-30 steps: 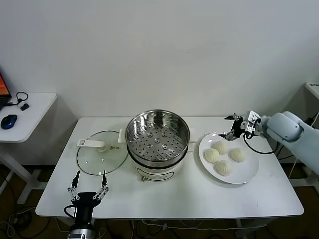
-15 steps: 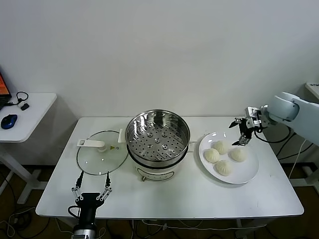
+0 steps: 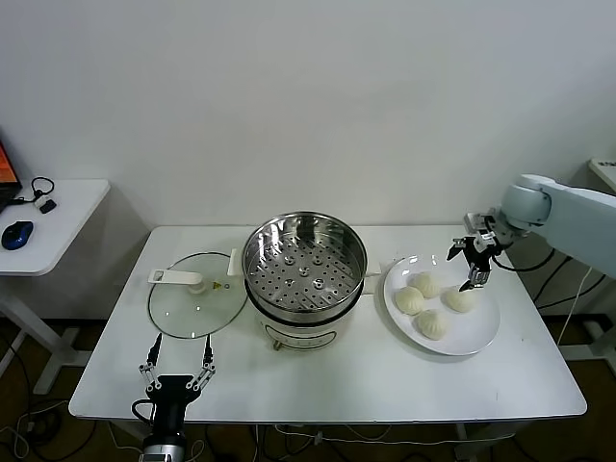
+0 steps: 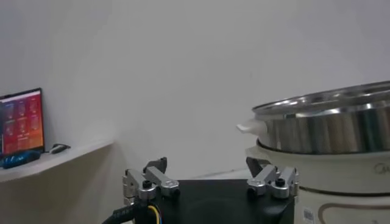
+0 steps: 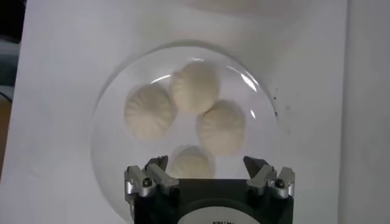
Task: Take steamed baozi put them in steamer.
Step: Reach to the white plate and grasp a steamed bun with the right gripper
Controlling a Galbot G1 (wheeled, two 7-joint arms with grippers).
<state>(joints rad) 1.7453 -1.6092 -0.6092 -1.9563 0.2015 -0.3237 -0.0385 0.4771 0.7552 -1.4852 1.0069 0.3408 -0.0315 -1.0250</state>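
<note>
Steamed baozi (image 3: pixel 433 300), four of them, sit clustered on the white plate (image 3: pixel 474 337) at the table's right, at about three o'clock from the steamer (image 3: pixel 304 262), whose perforated tray is bare and whose glass lid (image 3: pixel 189 306) lies flat at its nine o'clock. The right gripper (image 3: pixel 469 261) hangs over the plate's far edge, roughly at twelve o'clock of the bun pile, jaws spread wide and holding nothing; its wrist view looks straight down on the buns, with the nearest bun (image 5: pixel 191 162) sitting between the two fingertips (image 5: pixel 148 180) but lower down, not touched. The left gripper (image 3: pixel 176 371) waits at the table's near edge, at about seven o'clock from the steamer, also open and empty. The risk from here lies in how tightly the buns crowd each other: a finger coming down could land on a neighbour's dome instead of in a gap, denting it or shoving it toward the plate rim. Soft dough is likely to squash or tear if pinched hard, and a light pinch on a smooth dome could slip during the carry over the steamer's raised steel wall.
</note>
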